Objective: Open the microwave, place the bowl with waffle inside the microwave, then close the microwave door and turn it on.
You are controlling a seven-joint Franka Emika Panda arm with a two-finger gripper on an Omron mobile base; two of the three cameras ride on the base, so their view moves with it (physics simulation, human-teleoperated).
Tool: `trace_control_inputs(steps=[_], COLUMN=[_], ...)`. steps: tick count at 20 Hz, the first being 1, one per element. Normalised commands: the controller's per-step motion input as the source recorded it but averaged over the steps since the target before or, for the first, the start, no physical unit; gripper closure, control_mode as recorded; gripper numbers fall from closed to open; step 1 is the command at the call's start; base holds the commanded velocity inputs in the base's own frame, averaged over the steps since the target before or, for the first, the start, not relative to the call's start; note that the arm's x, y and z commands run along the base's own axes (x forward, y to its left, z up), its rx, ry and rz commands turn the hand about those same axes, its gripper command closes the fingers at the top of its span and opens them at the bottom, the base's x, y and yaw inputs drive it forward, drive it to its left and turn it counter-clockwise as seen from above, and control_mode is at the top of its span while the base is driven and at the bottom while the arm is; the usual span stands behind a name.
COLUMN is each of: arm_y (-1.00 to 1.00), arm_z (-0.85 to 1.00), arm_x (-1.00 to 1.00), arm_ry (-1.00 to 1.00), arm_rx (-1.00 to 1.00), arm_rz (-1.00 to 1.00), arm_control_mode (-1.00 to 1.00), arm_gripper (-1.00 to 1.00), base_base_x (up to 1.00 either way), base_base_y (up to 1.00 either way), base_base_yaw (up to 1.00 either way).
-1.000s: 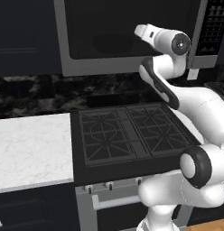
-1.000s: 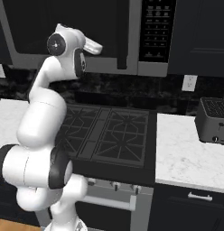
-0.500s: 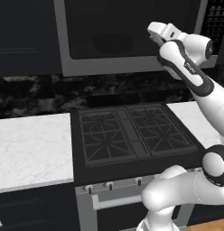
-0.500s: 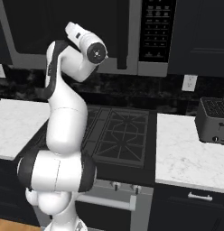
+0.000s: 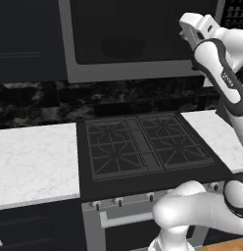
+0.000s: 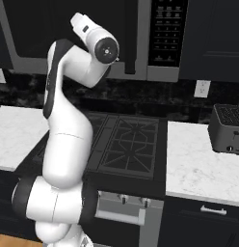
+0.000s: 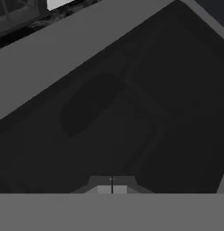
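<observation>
Microwave, large boxy silver-grey with dark glass door (image 5: 138, 37), straight ahead of pincer (image 7: 112, 188), door shut. Pincer fingers pressed together, holding nothing, raised close before the glass. Likely finished: dim bowl shape behind glass.

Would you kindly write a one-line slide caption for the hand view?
Shut pincer facing the dark glass of the closed microwave door, a dim oval shape showing behind the window.

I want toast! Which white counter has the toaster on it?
The white counter right of the stove: the dark toaster stands at its back.
</observation>
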Motion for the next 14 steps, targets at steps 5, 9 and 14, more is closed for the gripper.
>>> trace_control_inputs(steps=[5,9,14], arm_y=[-0.74,-0.95,-1.0], arm_z=[0.14,-0.09,-0.35], arm_x=[-0.91,-0.34,-0.12], arm_ry=[0.19,0.22,0.15], arm_rx=[0.09,0.2,0.23], arm_rz=[-0.07,-0.04,-0.05], arm_control_mode=[-1.0,-1.0,-1.0], arm_gripper=[1.0,1.0,1.0], base_base_x=[0.0,0.0,0.0], base_base_y=[0.0,0.0,0.0], base_base_yaw=[0.0,0.0,0.0])
